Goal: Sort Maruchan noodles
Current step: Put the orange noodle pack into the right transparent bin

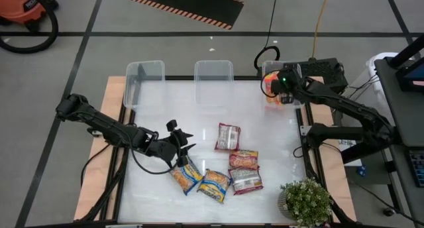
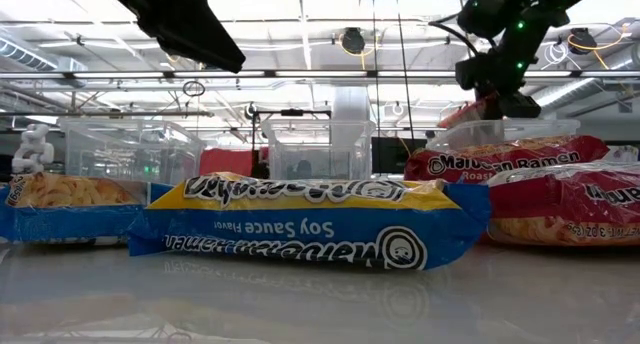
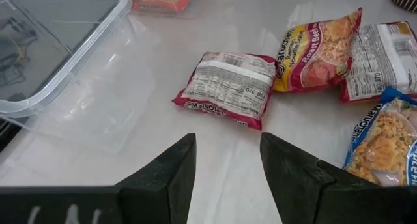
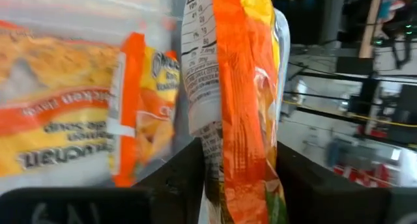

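Left gripper (image 1: pixel 180 143) open and empty; right gripper (image 1: pixel 281 94) pinching an orange packet (image 4: pixel 244 120) over the right bin (image 1: pixel 297 70).
Left gripper hangs left of centre, near the front, fingers (image 3: pixel 171 175) apart, just beside the blue packets (image 1: pixel 199 180). Maroon packets (image 1: pixel 237 158) lie mid-table toward the front edge. Three clear bins line the back edge; left bin (image 1: pixel 142 79) and middle bin (image 1: pixel 213 79) look bare. Right bin holds another orange packet (image 4: pixel 58 133).
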### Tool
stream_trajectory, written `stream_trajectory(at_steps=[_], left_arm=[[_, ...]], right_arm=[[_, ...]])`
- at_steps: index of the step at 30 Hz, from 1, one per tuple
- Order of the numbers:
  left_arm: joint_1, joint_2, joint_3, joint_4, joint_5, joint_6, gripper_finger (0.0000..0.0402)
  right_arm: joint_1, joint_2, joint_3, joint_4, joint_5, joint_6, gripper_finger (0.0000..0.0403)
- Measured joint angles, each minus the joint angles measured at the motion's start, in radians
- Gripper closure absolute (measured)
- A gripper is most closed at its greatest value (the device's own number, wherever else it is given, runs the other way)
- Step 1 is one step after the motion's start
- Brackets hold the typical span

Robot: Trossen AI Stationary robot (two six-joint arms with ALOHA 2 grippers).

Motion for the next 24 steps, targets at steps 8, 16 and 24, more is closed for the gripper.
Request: stream_trajectory(at_steps=[8,16,24], left_arm=[[0.0,0.0,0.0,0.0,0.0,0.0,0.0225],[0.0,0.0,0.0,0.0,0.0,0.008,0.0225],[0.005,0.0,0.0,0.0,0.0,0.015,0.0225]], right_arm=[[-0.041,0.0,0.0,-0.055,-0.093,0.086,0.0244],[-0.07,0.0,0.0,-0.088,-0.11,0.112,0.022],[-0.071,0.0,0.025,-0.126,-0.151,0.134,0.0216]])
